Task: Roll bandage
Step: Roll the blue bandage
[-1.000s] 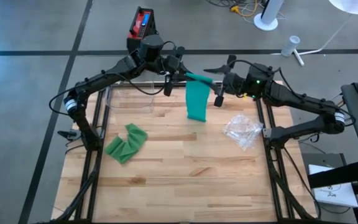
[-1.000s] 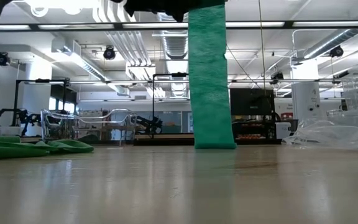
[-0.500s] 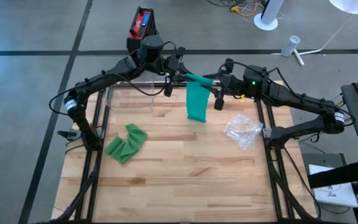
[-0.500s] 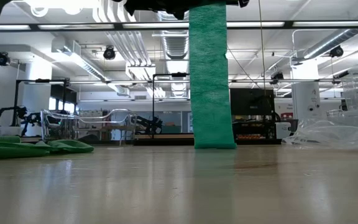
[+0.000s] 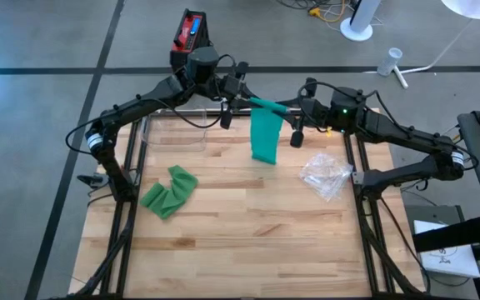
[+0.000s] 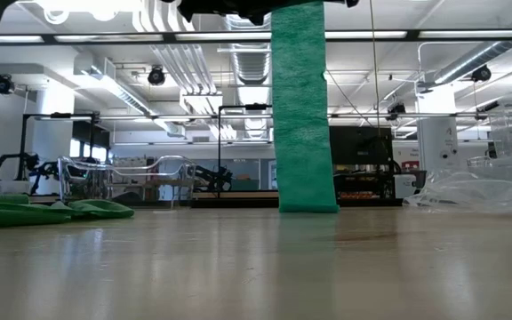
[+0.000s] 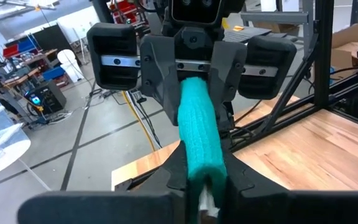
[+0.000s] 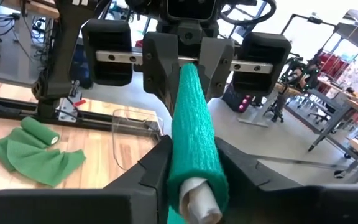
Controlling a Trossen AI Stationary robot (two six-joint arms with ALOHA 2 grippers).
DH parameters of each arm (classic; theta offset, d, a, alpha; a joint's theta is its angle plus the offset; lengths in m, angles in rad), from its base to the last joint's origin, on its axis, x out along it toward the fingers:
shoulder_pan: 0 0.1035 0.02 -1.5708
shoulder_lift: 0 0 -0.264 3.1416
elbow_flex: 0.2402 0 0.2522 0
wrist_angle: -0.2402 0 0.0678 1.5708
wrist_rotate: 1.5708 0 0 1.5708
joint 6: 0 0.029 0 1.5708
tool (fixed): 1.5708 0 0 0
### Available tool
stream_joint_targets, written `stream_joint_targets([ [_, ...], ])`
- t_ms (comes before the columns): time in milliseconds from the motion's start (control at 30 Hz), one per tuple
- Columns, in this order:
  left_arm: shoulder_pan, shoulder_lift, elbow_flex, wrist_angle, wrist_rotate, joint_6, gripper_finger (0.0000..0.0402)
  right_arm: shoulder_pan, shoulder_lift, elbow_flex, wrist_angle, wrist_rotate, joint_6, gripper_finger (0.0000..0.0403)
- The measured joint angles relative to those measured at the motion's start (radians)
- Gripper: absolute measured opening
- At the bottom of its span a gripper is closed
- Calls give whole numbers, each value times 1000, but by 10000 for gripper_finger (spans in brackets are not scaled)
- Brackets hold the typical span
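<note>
The wooden bench (image 5: 248, 225) carries three loose things. A crumpled green bandage (image 5: 169, 191) lies well out from the left fingers (image 5: 225, 107). A clear tray (image 5: 174, 132) sits nearer, beside them. Crinkled clear plastic (image 5: 325, 174) lies near the right fingers (image 5: 296, 125), apart from them.

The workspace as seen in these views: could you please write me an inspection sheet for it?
Surface: pale wooden slatted table, in dark metal frame.
Job's things: green bandage roll between both grippers; its loose green strip hangs down to the table.
Clutter: crumpled green bandage at left; crinkled clear plastic wrapper at right; clear plastic tray at the back.
Grippers: left gripper shut on one roll end; right gripper closing on the other.
Cables: black leads along both arms.
Surroundings: red and black device on grey floor; workshop behind.
</note>
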Motion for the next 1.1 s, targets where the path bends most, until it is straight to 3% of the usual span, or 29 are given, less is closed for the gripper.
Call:
stream_joint_targets([
  [267,-2,0,0,11,24,-27,36,0,-1,0,4,-2,-14,17],
  [567,0,-7,0,16,-23,-31,71,0,-14,0,3,4,-21,20],
  [967,34,-34,-10,10,-18,-22,203,0,-28,-2,4,1,-21,18],
  [1100,62,-34,-35,23,46,-42,242,0,-32,-2,4,1,-38,18],
])
